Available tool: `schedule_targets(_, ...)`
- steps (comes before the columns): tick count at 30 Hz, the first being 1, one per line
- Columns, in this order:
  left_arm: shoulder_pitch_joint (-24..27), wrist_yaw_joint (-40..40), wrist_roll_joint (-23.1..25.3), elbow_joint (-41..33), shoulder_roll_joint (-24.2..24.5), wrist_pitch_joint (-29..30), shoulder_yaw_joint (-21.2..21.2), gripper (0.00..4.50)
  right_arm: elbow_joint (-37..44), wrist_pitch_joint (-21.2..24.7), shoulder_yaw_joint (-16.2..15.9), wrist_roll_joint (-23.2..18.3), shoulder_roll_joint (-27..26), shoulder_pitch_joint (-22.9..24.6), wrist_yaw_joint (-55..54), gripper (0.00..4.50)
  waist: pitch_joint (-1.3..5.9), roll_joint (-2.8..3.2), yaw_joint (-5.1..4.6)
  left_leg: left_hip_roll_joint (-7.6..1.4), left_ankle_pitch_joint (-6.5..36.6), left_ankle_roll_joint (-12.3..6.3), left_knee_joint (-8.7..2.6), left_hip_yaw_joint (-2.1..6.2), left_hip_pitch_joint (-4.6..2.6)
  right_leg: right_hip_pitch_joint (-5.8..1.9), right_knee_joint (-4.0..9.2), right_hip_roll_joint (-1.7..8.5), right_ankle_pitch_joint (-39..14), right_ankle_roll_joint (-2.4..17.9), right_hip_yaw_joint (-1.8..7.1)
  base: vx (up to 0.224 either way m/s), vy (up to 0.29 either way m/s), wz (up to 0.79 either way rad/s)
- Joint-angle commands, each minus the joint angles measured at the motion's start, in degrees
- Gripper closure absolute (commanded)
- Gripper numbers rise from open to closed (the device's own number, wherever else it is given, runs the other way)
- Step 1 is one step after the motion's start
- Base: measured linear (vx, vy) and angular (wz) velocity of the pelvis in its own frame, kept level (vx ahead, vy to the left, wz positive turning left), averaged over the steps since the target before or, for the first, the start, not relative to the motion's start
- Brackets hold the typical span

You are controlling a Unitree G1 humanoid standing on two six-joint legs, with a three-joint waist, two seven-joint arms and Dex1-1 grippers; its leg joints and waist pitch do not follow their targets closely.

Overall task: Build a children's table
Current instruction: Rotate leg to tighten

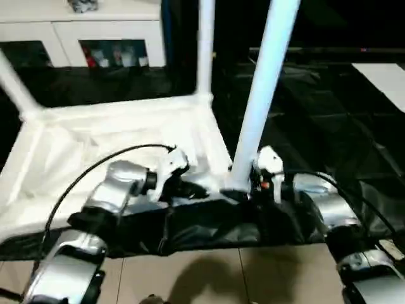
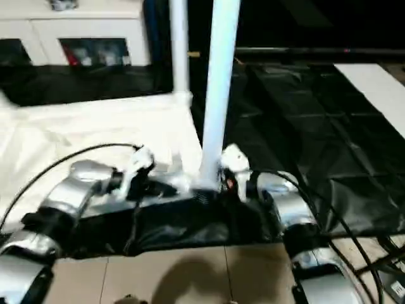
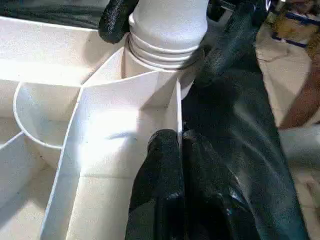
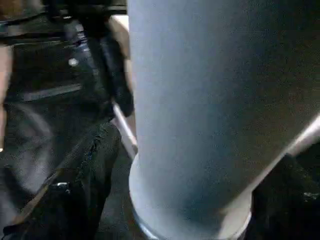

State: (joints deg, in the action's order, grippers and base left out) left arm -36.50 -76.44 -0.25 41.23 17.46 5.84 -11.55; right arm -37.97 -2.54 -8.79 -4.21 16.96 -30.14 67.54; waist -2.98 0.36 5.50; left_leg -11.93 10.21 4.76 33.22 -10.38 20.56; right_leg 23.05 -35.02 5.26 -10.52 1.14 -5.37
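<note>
The children's table top (image 1: 95,126) lies upside down on a black sheet, ribbed underside up. Three white legs stand in its corner sockets: one at the near right corner (image 1: 262,95), one at the far right (image 1: 205,44), one at the far left (image 1: 16,85). My left gripper (image 3: 180,137) is shut on the thin rim wall of the top, just beside the near right socket (image 3: 165,55). My right gripper (image 1: 253,185) stands open around the base of the near right leg, one black finger (image 3: 116,20) on each side of it.
A white cabinet with glass doors (image 1: 95,38) stands behind the table. The black sheet (image 1: 329,126) spreads out to the right, with a white board (image 1: 386,76) at its far edge. Tiled floor (image 1: 190,272) and cables (image 2: 380,266) lie near my arms.
</note>
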Motion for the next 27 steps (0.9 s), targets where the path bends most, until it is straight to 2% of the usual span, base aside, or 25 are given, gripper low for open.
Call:
schedule_targets(1,-1.14,-2.16,-2.51,-3.28,-0.74,-1.09,-0.25,4.5,2.04,0.44,-4.15,0.23,-0.06,0.91,4.57,0.8,3.71,0.03,-0.12,-1.72,12.74,-4.07,-3.67,0.19,-0.35,-3.19,4.16,3.17,-10.11,14.17,2.96,0.0,0.0,0.0)
schedule_targets(2,-0.99,-2.78,-2.77,-3.62,-0.38,-0.81,-0.38,4.5,2.26,0.45,-4.69,0.25,0.46,1.14,5.79,0.8,3.77,-0.21,-0.08,-1.68,12.29,-4.13,-3.63,0.19,-0.31,-3.3,4.1,3.18,-9.75,14.06,2.97,0.0,0.0,0.0)
schedule_targets(3,-0.9,-3.19,-2.94,-3.83,-0.13,-0.63,-0.47,4.5,2.45,0.5,-5.04,0.24,0.78,1.31,6.68,1.03,3.79,-0.18,0.0,-1.67,11.93,-4.25,-3.59,0.2,-0.28,-3.33,4.03,3.21,-9.37,14.12,2.98,0.0,0.0,0.0)
schedule_targets(6,-0.81,-3.41,-3.02,-4.0,0.02,-0.69,-0.44,4.5,2.95,0.85,-5.36,0.23,1.05,1.55,7.88,1.13,3.81,-0.17,0.12,-1.62,11.01,-4.65,-3.49,0.13,-0.23,-3.27,3.99,3.26,-8.66,14.29,3.0,0.0,0.0,0.0)
schedule_targets(8,-0.86,-3.6,-3.12,-3.87,0.02,-0.79,-0.4,4.5,4.02,1.9,-5.54,-0.26,1.08,1.74,8.68,1.46,3.77,-0.12,0.2,-1.62,11.16,-4.57,-3.54,0.16,-0.24,-3.29,4.09,3.22,-9.53,14.03,2.96,0.0,0.0,0.0)
schedule_targets(11,-0.87,-3.49,-3.03,-3.67,-0.12,-0.93,-0.31,4.5,4.3,2.17,-5.6,-0.27,0.9,1.7,8.81,1.64,3.84,0.13,0.25,-1.65,11.09,-4.24,-3.53,0.2,-0.29,-3.25,4.05,3.25,-9.33,13.98,2.96,0.0,0.0,0.0)
schedule_targets(15,-0.7,-2.66,-2.92,-3.49,-0.55,-1.13,-0.27,4.5,5.36,3.58,-5.85,-0.93,0.72,2.17,9.03,1.79,3.87,0.07,0.22,-1.63,11.49,-3.92,-3.55,0.22,-0.3,-3.3,4.03,3.19,-9.0,14.08,2.95,0.0,0.0,0.0)
schedule_targets(16,-0.69,-1.84,-2.89,-3.39,-0.84,-1.15,-0.15,4.5,5.79,4.16,-5.87,-1.08,0.62,2.45,9.06,1.81,3.87,0.37,0.19,-1.6,11.53,-3.89,-3.55,0.21,-0.29,-3.35,4.13,3.14,-8.64,14.08,2.93,0.0,0.0,0.0)
schedule_targets(17,-0.88,0.17,-2.55,-3.02,-1.44,-0.93,0.17,4.5,5.75,4.42,-5.7,-0.77,0.25,2.64,7.91,1.82,3.9,0.14,0.24,-1.6,11.49,-3.93,-3.53,0.22,-0.32,-3.36,4.04,3.12,-8.31,14.22,2.92,0.0,0.0,0.0)
schedule_targets(19,-1.01,1.22,-2.32,-2.8,-1.72,-0.78,0.32,4.5,5.55,4.4,-5.57,-0.51,0.03,2.65,7.06,1.83,3.84,0.24,0.32,-1.6,12.08,-3.79,-3.55,0.18,-0.38,-3.27,4.17,3.17,-9.33,14.1,2.91,0.0,0.0,0.0)
schedule_targets(20,-1.31,3.12,-1.83,-2.27,-2.23,-0.8,0.58,4.5,4.94,4.79,-5.22,0.0,-0.48,2.46,5.16,1.83,3.8,0.21,0.34,-1.59,12.16,-3.7,-3.56,0.18,-0.36,-3.28,4.21,3.2,-9.7,13.97,2.93,0.0,0.0,0.0)
schedule_targets(21,-2.45,8.98,-0.42,-0.71,-3.85,-0.08,1.25,4.5,1.33,5.73,-3.36,2.04,-2.97,0.8,-4.13,1.83,3.7,-0.51,0.25,-1.68,12.13,-3.45,-3.67,0.19,-0.34,-3.21,4.29,3.2,-10.74,13.53,2.97,0.0,0.0,0.0)
schedule_targets(22,-2.86,10.93,0.11,-0.24,-4.46,0.11,1.35,4.5,-0.3,6.29,-2.46,2.63,-4.07,-0.01,-8.0,1.83,3.4,-0.32,0.06,-1.58,13.26,-2.36,-3.88,0.35,-0.47,-2.98,4.5,3.39,-13.97,12.95,2.94,0.0,0.0,0.0)
schedule_targets(23,-2.86,10.93,0.11,-0.24,-4.46,0.11,1.35,4.5,-0.3,6.29,-2.46,2.63,-4.07,-0.01,-8.0,1.84,3.25,-0.34,-0.24,-1.3,15.15,-1.23,-4.0,0.52,-0.56,-3.11,5.03,3.45,-19.35,11.25,2.77,0.0,0.0,0.0)
schedule_targets(24,-3.31,13.04,0.64,0.14,-5.18,0.57,1.42,4.5,-2.03,6.69,-1.42,2.93,-5.33,-0.94,-12.0,1.84,3.38,-0.36,-0.21,-1.26,15.41,-1.16,-3.93,0.49,-0.76,-3.1,5.29,3.54,-20.85,10.5,2.81,0.0,0.0,0.0)
schedule_targets(25,-4.04,15.91,0.95,0.75,-6.4,1.3,1.8,4.5,-3.81,7.49,-0.2,2.72,-6.94,-1.97,-15.97,1.84,3.5,-0.65,-0.46,-1.4,14.45,-1.15,-3.88,0.44,-0.73,-2.89,5.15,3.61,-20.07,10.33,3.09,0.0,0.0,0.0)
schedule_targets(26,-4.04,15.91,0.95,0.75,-6.4,1.3,1.8,4.5,-3.81,7.49,-0.2,2.72,-6.94,-1.97,-15.97,1.84,3.41,-0.42,-0.7,-1.38,14.32,-1.01,-4.07,0.61,-0.55,-2.95,5.18,3.46,-19.76,10.2,2.97,0.0,0.0,0.0)
schedule_targets(27,-4.56,17.92,1.15,1.19,-7.26,1.81,2.08,4.5,-4.96,8.07,0.63,2.55,-8.05,-2.66,-18.65,1.84,3.48,-0.48,-0.83,-1.32,14.26,-1.06,-4.02,0.56,-0.53,-2.99,5.14,3.37,-19.4,10.09,2.95,0.0,0.0,0.0)
